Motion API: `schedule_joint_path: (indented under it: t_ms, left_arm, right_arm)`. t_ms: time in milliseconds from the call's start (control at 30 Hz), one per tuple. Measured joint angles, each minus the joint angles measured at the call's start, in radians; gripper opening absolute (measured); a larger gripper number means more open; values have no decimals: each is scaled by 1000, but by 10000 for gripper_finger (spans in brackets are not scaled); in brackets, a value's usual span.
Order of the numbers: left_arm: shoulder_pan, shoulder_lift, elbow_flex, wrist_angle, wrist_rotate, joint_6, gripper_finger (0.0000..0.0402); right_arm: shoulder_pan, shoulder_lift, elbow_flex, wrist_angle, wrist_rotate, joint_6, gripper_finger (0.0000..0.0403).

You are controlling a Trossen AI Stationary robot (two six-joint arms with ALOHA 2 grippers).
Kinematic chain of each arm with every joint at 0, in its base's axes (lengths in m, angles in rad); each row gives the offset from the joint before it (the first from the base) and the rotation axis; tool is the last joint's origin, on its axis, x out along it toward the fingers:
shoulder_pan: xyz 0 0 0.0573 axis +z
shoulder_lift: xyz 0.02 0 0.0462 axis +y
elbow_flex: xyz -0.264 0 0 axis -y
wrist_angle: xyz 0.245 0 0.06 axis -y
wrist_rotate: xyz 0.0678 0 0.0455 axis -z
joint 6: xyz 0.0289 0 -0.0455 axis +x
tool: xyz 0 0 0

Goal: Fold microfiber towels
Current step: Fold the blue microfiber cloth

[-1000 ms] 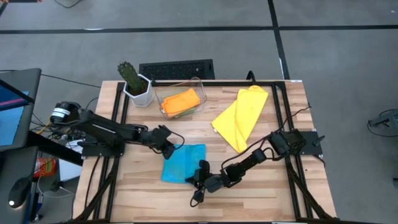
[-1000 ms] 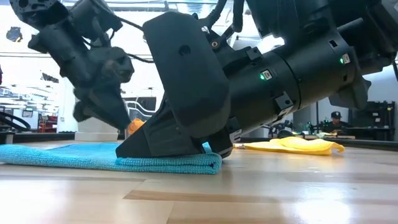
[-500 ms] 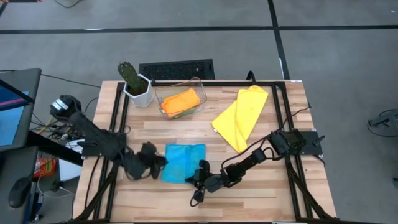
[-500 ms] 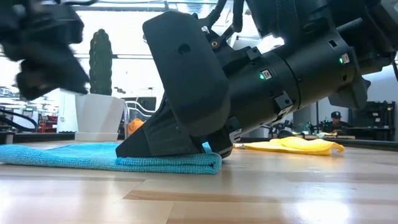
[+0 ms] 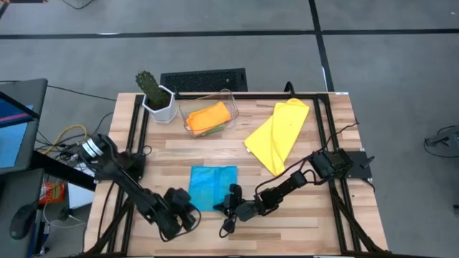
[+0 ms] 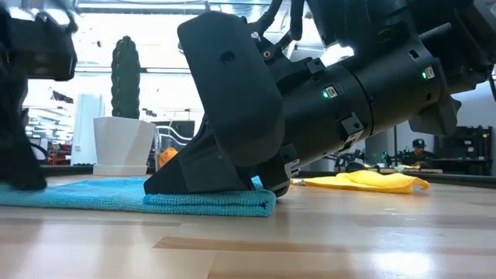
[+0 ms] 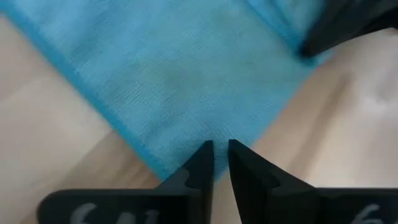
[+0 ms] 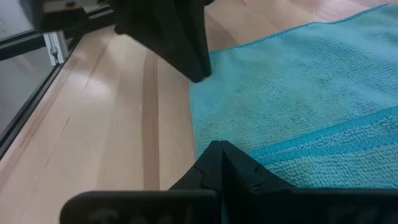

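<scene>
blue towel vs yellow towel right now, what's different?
The blue towel lies as a flat, neat rectangle; the yellow towel is a loose, slanted, longer fold. The blue towel has the left gripper and right gripper at its near corners; the yellow towel lies with no gripper near it. Both lie on the table.

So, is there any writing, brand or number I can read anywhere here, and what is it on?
Nothing here can be read.
Left claw: pale marks on its dark body in the left wrist view, too blurred to read.
Right claw: similar pale marks in the right wrist view, also unreadable.
Light blue towel, yellow towel, white cactus pot: no readable print shows.
</scene>
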Motion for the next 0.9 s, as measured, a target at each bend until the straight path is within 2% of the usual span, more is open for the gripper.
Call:
schedule_joint_path:
  t_ms: [133, 300, 400, 467, 567, 700, 900]
  left_arm:
    - [-2, 76, 54, -32, -7, -31, 27]
    - [-13, 93, 47, -52, -3, -81, 12]
    - [-15, 57, 51, -170, 94, -89, 3]
    - [-28, 19, 45, -262, 121, -107, 3]
    - [-34, -62, 35, -333, 111, -135, 9]
    - [-34, -172, 40, -362, 22, -196, 22]
    - [-51, -168, 39, -338, 26, -255, 79]
  right_arm:
    - [0, 0, 0, 3, 0, 2, 28]
    - [0, 0, 0, 3, 0, 5, 25]
    - [0, 0, 0, 7, 0, 6, 24]
    - [0, 0, 0, 7, -1, 6, 24]
    - [5, 1, 0, 7, -1, 6, 27]
    - [4, 1, 0, 14, 0, 6, 27]
    - [-2, 1, 0, 24, -2, 2, 26]
